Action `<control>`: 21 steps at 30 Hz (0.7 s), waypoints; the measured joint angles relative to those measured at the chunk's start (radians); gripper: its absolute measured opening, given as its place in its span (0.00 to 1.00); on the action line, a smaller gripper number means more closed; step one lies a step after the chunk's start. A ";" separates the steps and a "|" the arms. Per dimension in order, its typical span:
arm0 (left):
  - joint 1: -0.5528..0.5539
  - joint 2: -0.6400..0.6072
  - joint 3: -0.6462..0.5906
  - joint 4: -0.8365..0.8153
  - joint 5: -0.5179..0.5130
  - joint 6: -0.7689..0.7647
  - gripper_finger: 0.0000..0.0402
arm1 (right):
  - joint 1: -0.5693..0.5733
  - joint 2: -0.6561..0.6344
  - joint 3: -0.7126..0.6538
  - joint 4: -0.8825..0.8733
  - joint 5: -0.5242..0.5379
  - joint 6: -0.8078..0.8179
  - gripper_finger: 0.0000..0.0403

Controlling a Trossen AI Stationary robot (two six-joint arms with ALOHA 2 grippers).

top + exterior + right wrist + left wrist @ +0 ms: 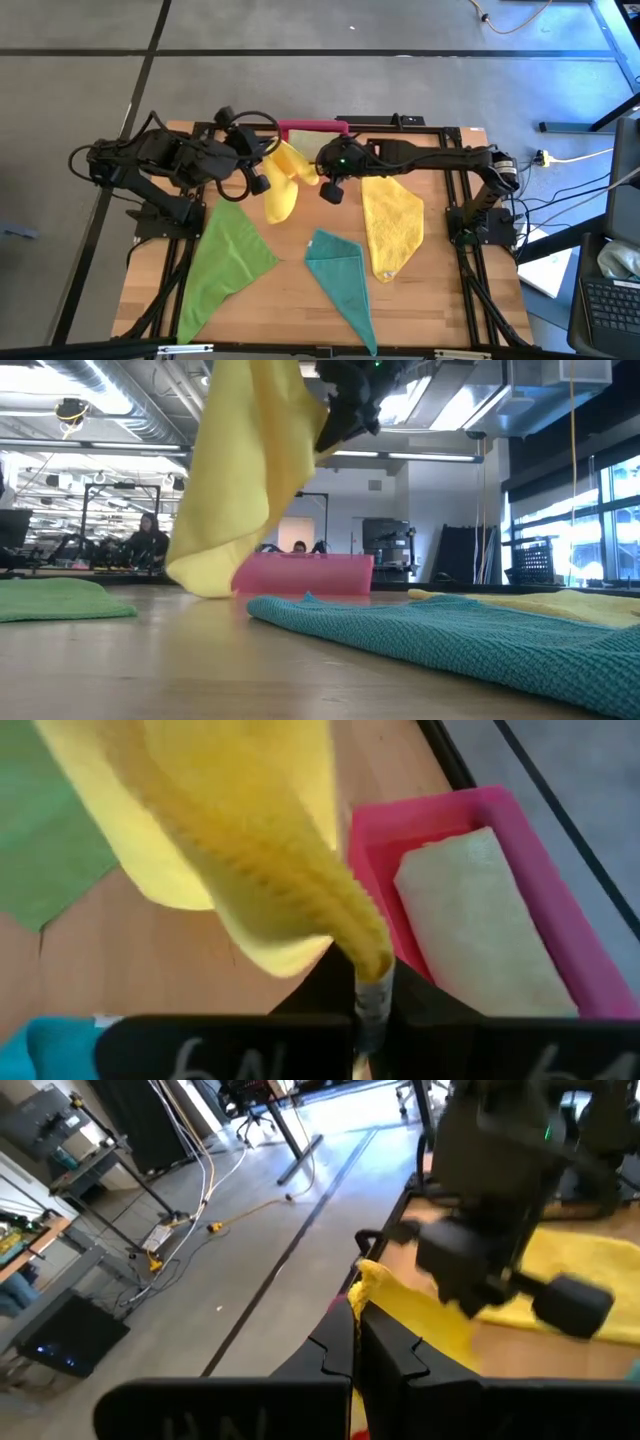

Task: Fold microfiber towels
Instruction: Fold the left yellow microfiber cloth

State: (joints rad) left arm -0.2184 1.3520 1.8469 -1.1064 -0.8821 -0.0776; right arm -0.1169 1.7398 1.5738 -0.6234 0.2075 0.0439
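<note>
The left hand (352, 1342) and the right hand (368, 988) are each clamped on an edge of one yellow towel (283, 185), holding it hanging above the desk (290, 290) near the far edge, by the pink tray (312, 127). The cloth looks light and limp, so it should sag and swing; pinching the corners would probably keep its edges straight for folding.

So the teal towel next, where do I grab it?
Probably the teal towel by its back corner, the tip nearest the tray, coming straight down. It lies flat in a long wedge, and that tip sits on bare table, clear of the green towel and the flat yellow towel.
</note>
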 joint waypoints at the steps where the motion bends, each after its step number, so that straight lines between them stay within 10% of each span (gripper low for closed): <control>1: 0.000 0.000 0.000 -0.018 -0.001 -0.010 0.00 | 0.000 -0.011 0.000 -0.009 -0.001 -0.005 0.02; 13: -0.002 -0.001 0.000 -0.252 0.074 -0.218 0.00 | 0.003 -0.081 0.001 -0.112 -0.205 -0.077 0.02; 21: -0.060 -0.019 0.000 -0.280 0.389 -0.453 0.00 | 0.045 -0.142 0.000 -0.181 -0.630 0.049 0.01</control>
State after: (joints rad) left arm -0.2785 1.3334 1.8473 -1.3863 -0.4927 -0.5302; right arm -0.0723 1.5974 1.5738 -0.8043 -0.4228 0.0931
